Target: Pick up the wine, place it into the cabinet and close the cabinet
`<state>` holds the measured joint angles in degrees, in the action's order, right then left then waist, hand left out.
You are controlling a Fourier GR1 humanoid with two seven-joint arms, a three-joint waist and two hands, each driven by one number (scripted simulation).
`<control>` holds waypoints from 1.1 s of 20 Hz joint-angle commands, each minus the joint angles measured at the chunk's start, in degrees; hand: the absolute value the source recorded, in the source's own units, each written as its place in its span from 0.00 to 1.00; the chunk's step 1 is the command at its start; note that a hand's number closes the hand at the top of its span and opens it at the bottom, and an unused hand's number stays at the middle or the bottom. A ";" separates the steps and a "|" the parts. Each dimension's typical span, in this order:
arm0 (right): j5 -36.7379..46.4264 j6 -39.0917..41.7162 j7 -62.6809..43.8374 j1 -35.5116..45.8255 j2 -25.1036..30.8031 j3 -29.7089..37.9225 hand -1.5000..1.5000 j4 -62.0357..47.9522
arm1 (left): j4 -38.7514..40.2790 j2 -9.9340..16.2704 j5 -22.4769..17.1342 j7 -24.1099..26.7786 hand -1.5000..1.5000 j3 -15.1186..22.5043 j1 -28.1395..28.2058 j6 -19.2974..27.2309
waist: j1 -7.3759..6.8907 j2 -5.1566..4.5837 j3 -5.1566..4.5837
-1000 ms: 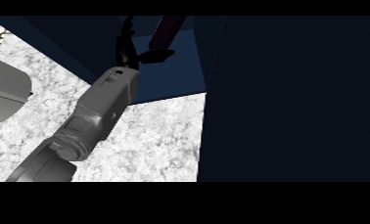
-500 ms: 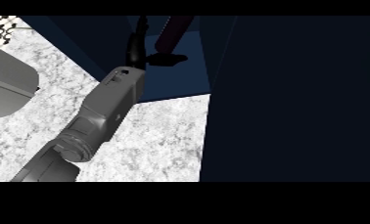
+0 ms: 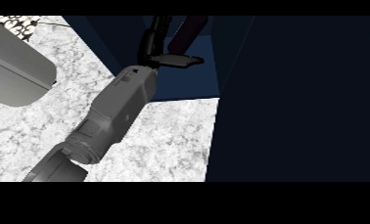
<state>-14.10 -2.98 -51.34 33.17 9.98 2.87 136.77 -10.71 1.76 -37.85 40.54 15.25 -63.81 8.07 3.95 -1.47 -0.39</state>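
Hand (image 3: pixel 162 47) on left forearm reaching deep into cabinet (image 3: pixel 188 78), fingers open, clear of dark wine (image 3: pixel 186 31), thumb jutting sideways below bottle. Wine tilted, directly beyond palm, inside cabinet opening, already let go. Dark cabinet door (image 3: pixel 296 96) open at hand's right. Speckled desk (image 3: pixel 166 135) beneath forearm. Right hand unseen.

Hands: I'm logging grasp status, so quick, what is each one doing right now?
Left hand: open and empty beside the wine bottle, inside the cabinet.
Right hand: not in view.
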 commanded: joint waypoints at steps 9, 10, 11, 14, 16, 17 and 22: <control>3.82 -4.20 -5.06 -1.36 1.44 -1.39 0.00 5.36 | -15.26 1.12 2.54 -8.07 0.00 1.72 4.33 -2.60 | -4.89 2.29 0.37; 1.78 -2.96 -4.24 -1.96 2.38 0.45 0.00 4.57 | -18.41 0.15 3.30 -7.94 0.00 2.50 6.01 -0.79 | -4.93 2.25 0.39; 0.83 -4.17 -6.43 0.54 3.24 1.47 0.00 4.67 | -20.88 -1.72 3.25 -8.08 0.00 4.81 7.51 2.41 | -4.43 2.26 0.38; 5.09 -4.89 -4.53 -3.97 1.00 -3.34 0.00 8.01 | -28.36 0.19 4.36 -12.53 0.00 5.65 8.97 0.89 | -5.09 2.48 0.39; 4.23 -5.41 -6.37 -0.23 1.95 -3.42 0.00 5.39 | -34.48 -1.73 4.72 -15.38 0.00 8.85 10.35 6.59 | -4.74 2.36 0.37; 0.45 -4.28 -6.02 1.02 4.18 2.13 0.00 4.12 | -38.41 -1.73 4.50 -17.20 0.00 9.32 10.99 8.41 | -5.11 2.57 0.41; 4.10 -4.77 -3.35 0.40 1.92 -2.93 0.00 1.90 | -56.85 -1.75 4.12 -24.01 0.00 18.20 20.07 19.53 | -5.26 2.34 0.39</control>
<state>-10.84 -7.04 -54.04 33.62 12.13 0.58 137.53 -55.26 0.23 -34.28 21.81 28.90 -48.23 20.74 -1.00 0.85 -0.01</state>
